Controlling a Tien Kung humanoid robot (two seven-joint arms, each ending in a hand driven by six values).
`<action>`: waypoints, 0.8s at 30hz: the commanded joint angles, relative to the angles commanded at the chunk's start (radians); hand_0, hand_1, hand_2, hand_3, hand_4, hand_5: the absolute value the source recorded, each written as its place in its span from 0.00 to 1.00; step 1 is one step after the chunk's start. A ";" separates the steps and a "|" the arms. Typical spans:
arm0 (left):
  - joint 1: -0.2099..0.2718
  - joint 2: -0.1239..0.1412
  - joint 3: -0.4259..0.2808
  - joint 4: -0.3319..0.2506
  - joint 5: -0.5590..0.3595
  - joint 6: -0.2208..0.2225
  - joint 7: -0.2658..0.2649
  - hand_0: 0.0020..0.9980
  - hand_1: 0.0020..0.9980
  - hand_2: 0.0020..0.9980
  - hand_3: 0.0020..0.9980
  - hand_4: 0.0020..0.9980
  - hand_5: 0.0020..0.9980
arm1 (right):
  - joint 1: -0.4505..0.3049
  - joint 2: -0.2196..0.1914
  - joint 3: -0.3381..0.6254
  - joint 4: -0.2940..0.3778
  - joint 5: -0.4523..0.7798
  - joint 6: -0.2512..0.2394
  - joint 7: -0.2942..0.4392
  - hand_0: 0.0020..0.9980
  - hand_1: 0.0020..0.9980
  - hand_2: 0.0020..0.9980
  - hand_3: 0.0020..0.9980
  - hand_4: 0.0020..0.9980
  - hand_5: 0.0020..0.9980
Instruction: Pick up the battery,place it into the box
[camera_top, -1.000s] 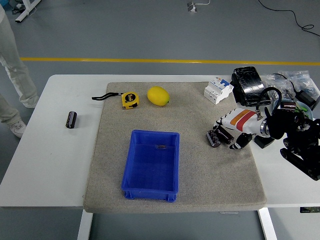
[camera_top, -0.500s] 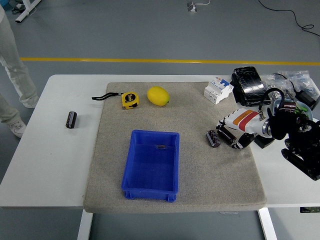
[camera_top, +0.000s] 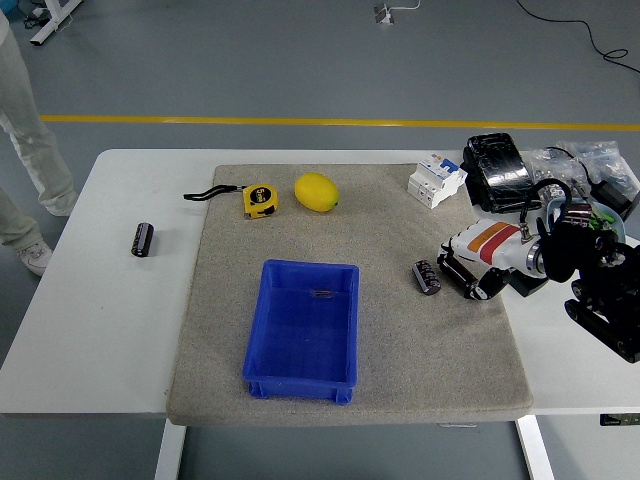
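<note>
A black cylindrical battery (camera_top: 427, 277) lies on the grey mat (camera_top: 400, 340), right of the blue box (camera_top: 302, 328). My right hand (camera_top: 462, 272), white with an orange stripe and black fingers, sits just right of this battery. Its fingers are curled and hold nothing, and the battery lies free at the fingertips. A second black battery (camera_top: 144, 240) lies on the bare white table (camera_top: 110, 330) at the far left. The blue box is open-topped with a small dark item inside near its far wall. My left arm is out of view.
A yellow tape measure (camera_top: 260, 199) and a lemon (camera_top: 316, 192) lie at the mat's far side. A white breaker block (camera_top: 437, 180), a black pack (camera_top: 497, 168) and cables (camera_top: 590, 170) crowd the far right. A person's legs (camera_top: 25, 140) stand at the left.
My right hand has drawn back a little to the right and its fingers have curled in. The battery beside it has stayed where it was on the mat.
</note>
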 joint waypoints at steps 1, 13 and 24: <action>0.000 0.000 -0.001 0.000 0.001 0.000 0.000 0.70 0.59 0.66 0.68 0.66 0.78 | 0.000 -0.001 0.000 0.001 0.000 0.000 0.000 0.55 0.55 0.62 0.62 0.74 0.20; 0.004 0.003 -0.011 0.001 0.018 -0.003 0.005 0.70 0.59 0.66 0.68 0.66 0.78 | 0.004 -0.020 0.023 0.048 -0.016 0.010 -0.008 0.54 0.54 0.60 0.60 0.72 0.19; 0.010 0.001 -0.011 0.004 0.000 0.004 0.000 0.70 0.59 0.66 0.68 0.66 0.78 | 0.026 -0.045 0.101 0.192 -0.100 0.037 -0.036 0.55 0.55 0.60 0.59 0.71 0.20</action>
